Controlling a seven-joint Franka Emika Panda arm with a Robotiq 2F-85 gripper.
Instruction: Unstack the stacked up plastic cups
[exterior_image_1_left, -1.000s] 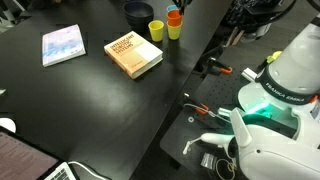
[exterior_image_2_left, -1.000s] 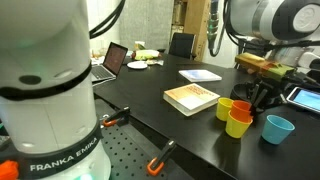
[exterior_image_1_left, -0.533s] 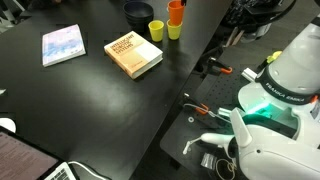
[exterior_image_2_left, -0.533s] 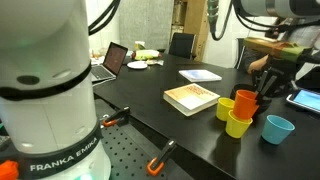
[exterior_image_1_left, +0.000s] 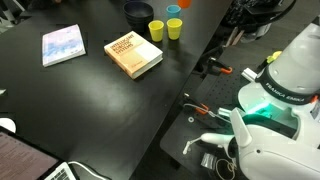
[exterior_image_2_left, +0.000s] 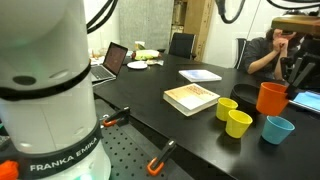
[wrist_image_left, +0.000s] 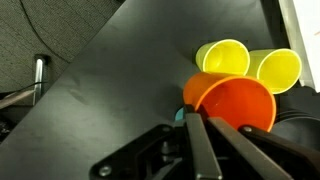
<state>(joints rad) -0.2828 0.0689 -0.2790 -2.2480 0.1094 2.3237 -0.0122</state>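
Note:
My gripper (exterior_image_2_left: 287, 86) is shut on the rim of the orange cup (exterior_image_2_left: 271, 98) and holds it in the air above the black table, to the right of the other cups. In the wrist view the fingers (wrist_image_left: 196, 122) pinch the orange cup's wall (wrist_image_left: 238, 106). Two yellow cups (exterior_image_2_left: 227, 108) (exterior_image_2_left: 238, 123) stand upright side by side on the table; they also show in the wrist view (wrist_image_left: 222, 57) (wrist_image_left: 277, 68) and in an exterior view (exterior_image_1_left: 156, 30) (exterior_image_1_left: 174, 28). The teal-blue cup (exterior_image_2_left: 277, 129) stands apart near them (exterior_image_1_left: 174, 10).
A tan book (exterior_image_1_left: 133, 54) (exterior_image_2_left: 190, 97) and a blue-white book (exterior_image_1_left: 63, 45) (exterior_image_2_left: 200, 75) lie on the black table (exterior_image_1_left: 60, 100). A dark bowl (exterior_image_1_left: 138, 11) sits by the cups. A laptop (exterior_image_2_left: 115, 60) stands farther off. A person (exterior_image_2_left: 266, 55) sits behind the table.
The gripper has lifted the orange cup up out of the yellow cup it sat in and carried it away from the yellow cups. The other cups stayed put.

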